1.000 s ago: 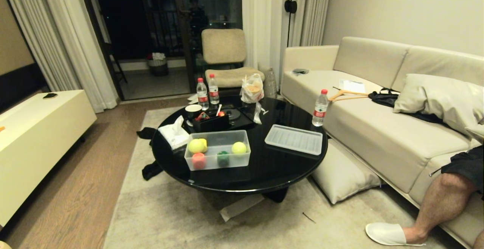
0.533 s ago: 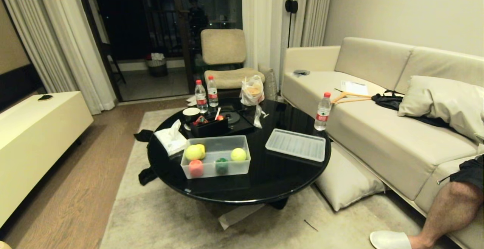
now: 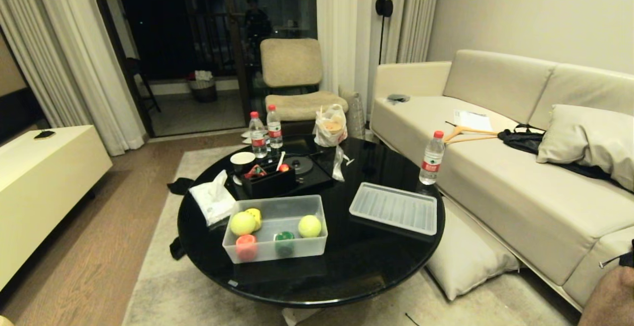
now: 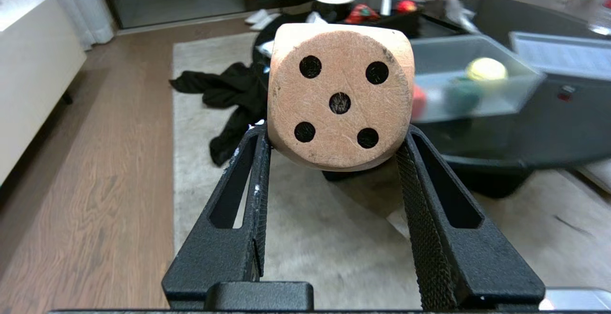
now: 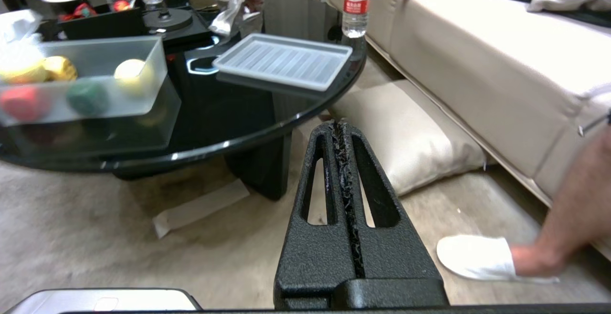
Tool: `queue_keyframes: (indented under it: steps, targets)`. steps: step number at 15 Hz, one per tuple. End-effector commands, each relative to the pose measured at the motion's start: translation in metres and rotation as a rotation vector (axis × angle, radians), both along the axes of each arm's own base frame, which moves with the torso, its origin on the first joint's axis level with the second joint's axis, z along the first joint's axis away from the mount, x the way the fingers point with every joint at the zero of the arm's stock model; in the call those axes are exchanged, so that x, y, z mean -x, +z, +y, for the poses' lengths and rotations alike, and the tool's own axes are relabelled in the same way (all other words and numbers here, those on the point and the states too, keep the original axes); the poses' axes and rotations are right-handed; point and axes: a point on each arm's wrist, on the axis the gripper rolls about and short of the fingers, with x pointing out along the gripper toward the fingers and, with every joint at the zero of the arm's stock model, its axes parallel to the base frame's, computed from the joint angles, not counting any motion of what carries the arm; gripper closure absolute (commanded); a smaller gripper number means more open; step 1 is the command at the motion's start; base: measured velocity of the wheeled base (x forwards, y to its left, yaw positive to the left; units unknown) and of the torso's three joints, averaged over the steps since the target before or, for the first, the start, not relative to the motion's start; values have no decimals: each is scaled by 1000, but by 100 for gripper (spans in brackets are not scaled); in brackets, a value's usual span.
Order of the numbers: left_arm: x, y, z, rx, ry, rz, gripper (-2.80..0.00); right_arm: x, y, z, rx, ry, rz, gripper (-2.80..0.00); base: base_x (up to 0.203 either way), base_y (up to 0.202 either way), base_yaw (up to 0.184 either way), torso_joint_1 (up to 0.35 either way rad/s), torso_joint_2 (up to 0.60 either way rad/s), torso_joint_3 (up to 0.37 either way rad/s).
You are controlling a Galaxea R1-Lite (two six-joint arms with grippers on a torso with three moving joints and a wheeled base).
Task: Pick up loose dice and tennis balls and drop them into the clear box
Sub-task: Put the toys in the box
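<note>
Black round desk (image 3: pixel 376 266) carries the clear box (image 3: pixel 275 251) near its front edge — left tool (image 4: pixel 334 149) grasps a dice (image 4: pixel 340 99), right tool (image 5: pixel 344 135) clenched, empty.

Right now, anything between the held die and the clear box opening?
Nothing visible blocks it. The left gripper holds the die short of the table. The clear box sits open near the table's near edge; its lid lies beside it, and two tennis balls are already inside.
</note>
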Motion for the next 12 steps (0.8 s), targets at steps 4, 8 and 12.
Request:
queue_keyframes:
  steps: [4,8,12]
  targets:
    - [0,0,0,1,-10,3,0,0,0,0,0,1,2,0,178,0,4,3,2,-1]
    - [0,0,0,1,-10,3,0,0,0,0,0,1,2,0,22,0,12,2,1,2]
    - [6,21,0,-5,-10,-60,0,0,0,0,-1,1,2,0,0,0,0,0,0,0]
